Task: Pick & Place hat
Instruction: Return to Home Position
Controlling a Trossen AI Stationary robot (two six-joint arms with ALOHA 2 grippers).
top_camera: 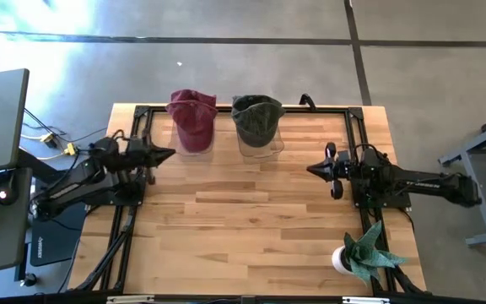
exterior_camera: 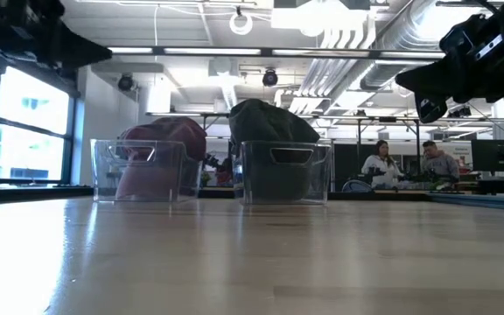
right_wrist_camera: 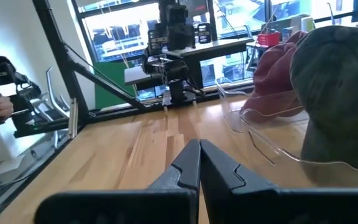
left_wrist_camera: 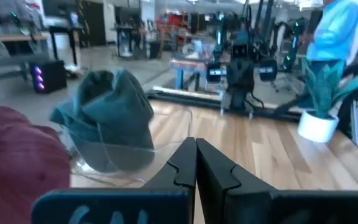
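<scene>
A red hat (top_camera: 193, 120) sits in a clear plastic bin (exterior_camera: 138, 171) at the table's far side, left of a dark green hat (top_camera: 256, 120) in a second clear bin (exterior_camera: 285, 173). Both hats bulge above their bins' rims. My left gripper (top_camera: 172, 154) is shut and empty, raised at the table's left side, near the red hat's bin. My right gripper (top_camera: 310, 170) is shut and empty, raised at the right side. The left wrist view shows the green hat (left_wrist_camera: 107, 115) and the red hat (left_wrist_camera: 17, 162); the right wrist view shows both hats (right_wrist_camera: 337, 93).
A potted plant in a white pot (top_camera: 363, 256) stands at the table's near right corner. Black frame rails (top_camera: 351, 135) run along the table's sides. The wooden middle of the table (top_camera: 243, 211) lies bare. People sit in the room beyond (exterior_camera: 381, 164).
</scene>
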